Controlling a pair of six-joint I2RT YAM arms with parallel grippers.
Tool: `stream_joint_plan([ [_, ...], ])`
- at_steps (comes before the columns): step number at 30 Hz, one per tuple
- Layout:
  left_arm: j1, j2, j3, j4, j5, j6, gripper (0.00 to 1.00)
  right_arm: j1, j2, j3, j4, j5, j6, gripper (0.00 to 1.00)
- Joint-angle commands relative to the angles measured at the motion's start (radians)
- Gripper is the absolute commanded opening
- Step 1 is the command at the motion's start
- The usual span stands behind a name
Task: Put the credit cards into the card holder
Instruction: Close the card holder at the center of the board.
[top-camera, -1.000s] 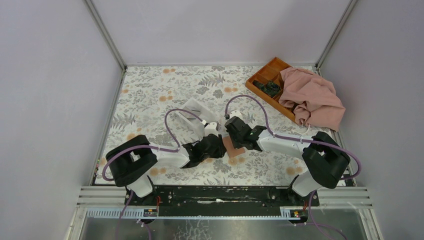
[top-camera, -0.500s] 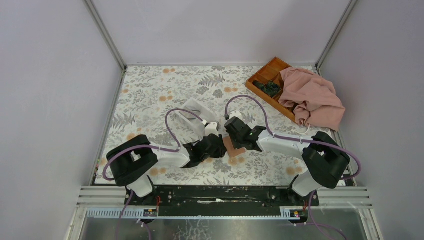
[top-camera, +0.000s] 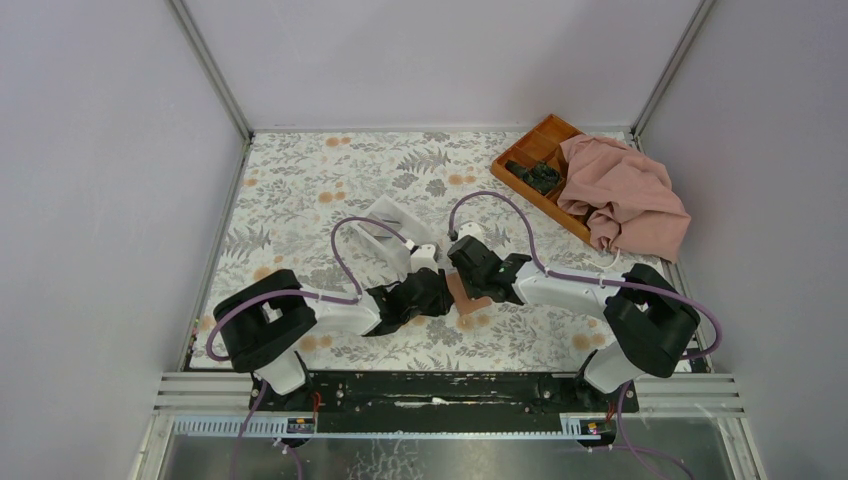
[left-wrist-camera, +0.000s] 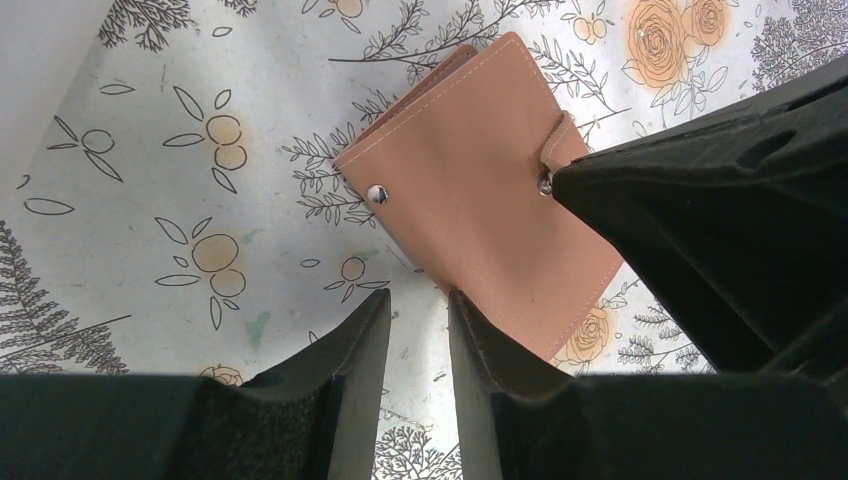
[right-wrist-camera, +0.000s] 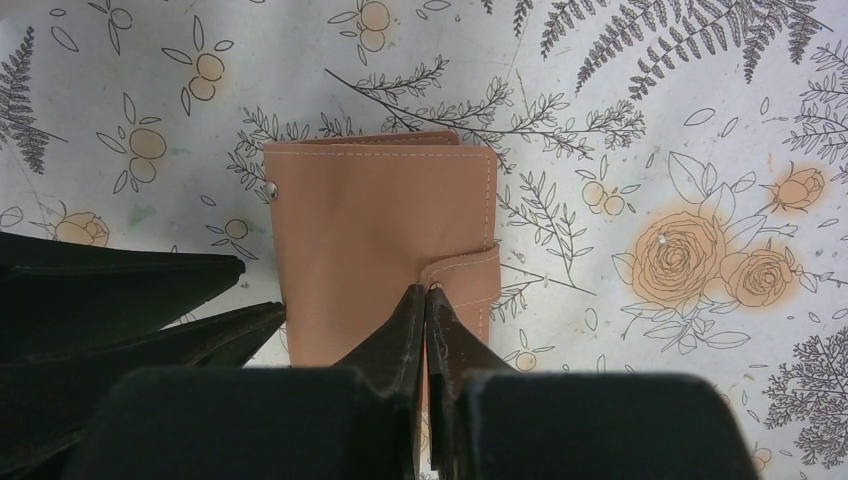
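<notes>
Top external view has both arms meeting over the card holder (top-camera: 466, 294), which lies flat on the flowered tabletop (top-camera: 300, 190). It sits about midway between the left and right edges and nearer the near edge than the far one; no credit cards show in any view. The step in hand looks like opening the holder, so the task seems barely begun. The right gripper (right-wrist-camera: 427, 296) has its fingers pressed together, tips at the free end of the closing strap (right-wrist-camera: 468, 272). Whether they nip the strap or only touch it I cannot tell. The left gripper (left-wrist-camera: 418, 312) hangs low just beside the holder's opposite long edge, its fingers a little apart with nothing between them. To do this well, the right tips probably need to catch the strap's end and peel it up and back rather than drag it sideways, since so light a holder would likely slide. The left gripper could press down on the cover near its edge to pin it, keeping off the strap's path. The holder itself is a flat, closed, tan-pink leather-like bifold with pale stitching and rounded corners. The short strap wraps from one long edge onto the cover. A small silver snap stud (left-wrist-camera: 377, 193) sits bare near the other edge, apart from the strap; whether the strap's own snap is fastened I cannot tell.
</notes>
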Motion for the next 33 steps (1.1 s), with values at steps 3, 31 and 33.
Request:
stream_joint_plan([
  [3,-0.015,0.047,0.004,-0.065,-0.002,0.005,0.36,0.029,0.022,-0.006,0.0,-0.014,0.029,0.0],
  [31,-0.019,0.062,-0.002,-0.053,-0.001,0.003,0.36,0.044,0.148,-0.046,0.027,-0.039,0.089,0.0],
  [33,-0.019,0.063,-0.004,-0.052,-0.002,0.003,0.36,0.043,0.159,-0.051,0.026,-0.044,0.097,0.0],
])
